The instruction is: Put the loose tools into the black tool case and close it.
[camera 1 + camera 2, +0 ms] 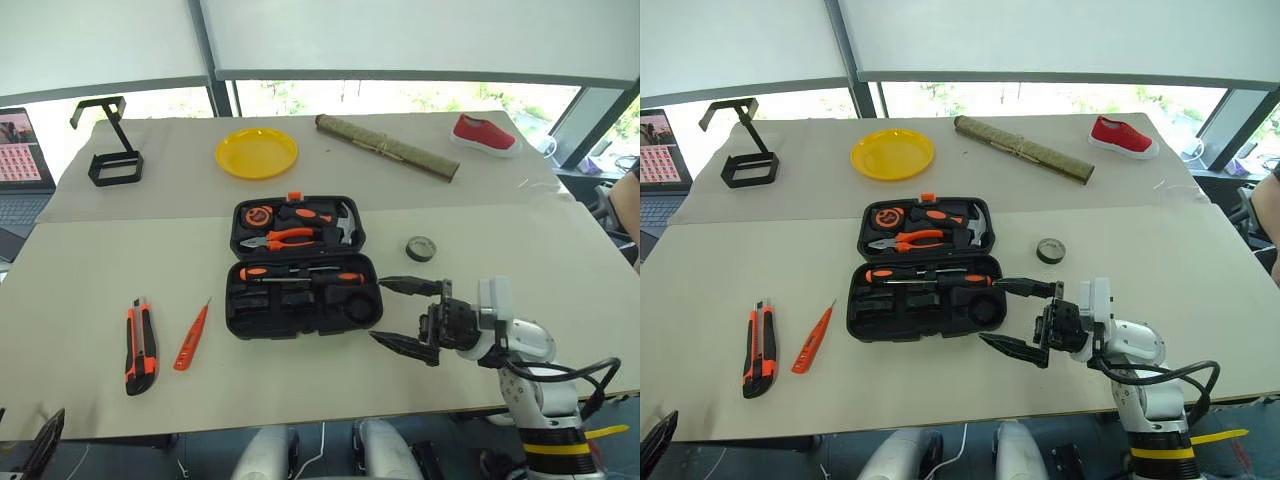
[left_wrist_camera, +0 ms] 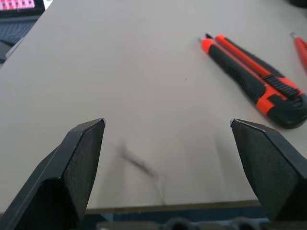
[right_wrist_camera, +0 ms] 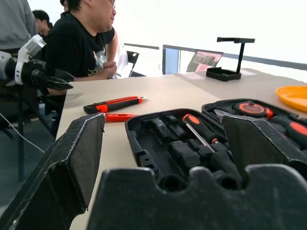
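Tool case (image 1: 300,266) first: the black tool case lies open and flat in the middle of the desk (image 1: 520,215), both halves facing up. The far half holds orange-handled pliers (image 1: 285,238), a round tape measure (image 1: 258,215) and a steel hammer (image 1: 343,222) in their moulded slots. The near half holds two orange-and-black screwdrivers (image 1: 300,274) lying lengthwise along its far edge, one close behind the other; the other slots in this half look dark and I cannot tell what, if anything, sits in them.

Outside the case, the black-and-orange utility knife (image 1: 140,345) and the slim orange tester screwdriver (image 1: 191,337) lie side by side on the desk, well to the left of the case. The small dark tape roll (image 1: 421,248) lies flat on the desk just right of the case.

The right gripper (image 1: 402,314) hovers just beside the case's near right corner, pointing left at it, its two fingers spread wide and holding nothing. The left gripper (image 2: 168,125) hangs over the desk's near left edge, close to the knife, fingers also spread wide and empty.

A yellow plate (image 1: 256,153) sits bare at the back of the desk.
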